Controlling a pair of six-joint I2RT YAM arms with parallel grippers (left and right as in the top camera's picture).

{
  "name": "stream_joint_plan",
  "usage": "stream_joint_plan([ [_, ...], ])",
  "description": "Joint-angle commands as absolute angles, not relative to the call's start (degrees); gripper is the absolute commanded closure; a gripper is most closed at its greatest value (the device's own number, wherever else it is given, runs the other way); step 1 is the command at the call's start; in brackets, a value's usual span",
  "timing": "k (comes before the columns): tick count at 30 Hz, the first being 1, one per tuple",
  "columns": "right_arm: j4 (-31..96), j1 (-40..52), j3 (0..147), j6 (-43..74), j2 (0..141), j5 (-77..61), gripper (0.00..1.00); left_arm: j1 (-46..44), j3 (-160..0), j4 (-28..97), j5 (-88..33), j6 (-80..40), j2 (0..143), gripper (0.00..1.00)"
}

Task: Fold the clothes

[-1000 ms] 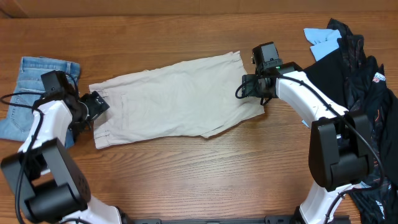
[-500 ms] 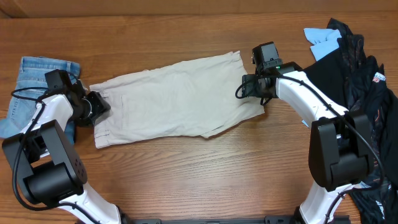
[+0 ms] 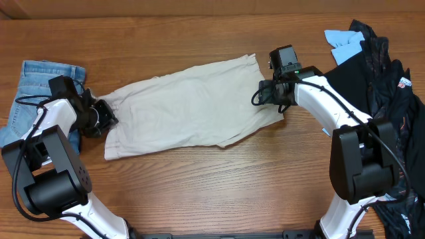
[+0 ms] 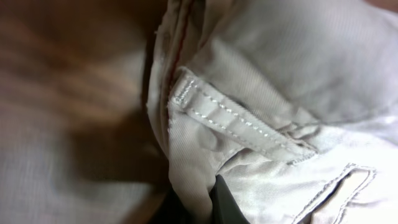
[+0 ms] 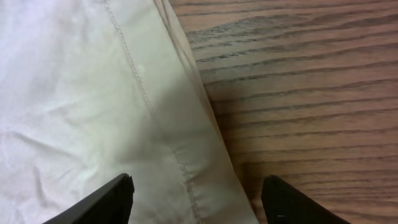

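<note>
The clothes, a pair of beige shorts (image 3: pixel 186 106), lie flat across the middle of the table, waistband to the left and leg hems to the right. My left gripper (image 3: pixel 105 118) is shut on the waistband edge. In the left wrist view a fold of the beige shorts (image 4: pixel 261 68) is pinched at the gripper (image 4: pixel 202 196), just below a belt loop (image 4: pixel 239 121). My right gripper (image 3: pixel 269 93) is open over the right leg hem. In the right wrist view its fingers (image 5: pixel 112 200) straddle the stitched hem edge (image 5: pixel 180 149) without closing on it.
Small light-blue denim shorts (image 3: pixel 33 93) lie at the far left, beside the left arm. A heap of black and sky-blue garments (image 3: pixel 378 73) fills the right edge. Bare wooden table (image 3: pixel 212 186) runs in front of the beige shorts.
My left gripper has gone from open to shut on the waistband, and the waistband corner has bunched up and shifted slightly right. The right arm has not moved.
</note>
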State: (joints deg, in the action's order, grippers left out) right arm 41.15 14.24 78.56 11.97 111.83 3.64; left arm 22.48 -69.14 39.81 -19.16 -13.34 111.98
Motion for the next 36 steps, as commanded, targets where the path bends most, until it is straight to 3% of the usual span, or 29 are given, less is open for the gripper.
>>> stream_joint_plan([
  [1, 41.21, 14.22, 80.01, 11.94, 111.13, 7.60, 0.30, 22.24, -69.32, 45.63, -10.90, -13.30, 111.61, 0.96],
  [7, 42.28, 14.24, 82.37, 11.88, 105.67, 8.93, 0.31, 22.26, -73.03, 51.92, -8.43, -13.28, 100.38, 0.96],
  [13, 43.42, 16.38, 85.52, 6.79, 103.46, -12.03, 0.48, 22.17, -74.83, 57.52, -12.27, -13.17, 90.26, 0.96],
  [19, 42.98, 22.52, 85.49, 10.79, 104.60, -23.09, 0.50, 22.06, -75.18, 59.57, -21.02, -12.84, 81.87, 0.96],
  [29, 42.26, 35.05, 85.47, 14.00, 109.38, -26.70, 0.50, 22.09, -75.18, 56.99, -24.16, -16.84, 76.36, 0.96],
  [36, 39.86, 40.01, 85.47, 16.58, 114.56, -27.97, 0.50, 21.89, -75.18, 54.19, -33.43, -19.97, 76.38, 0.96],
])
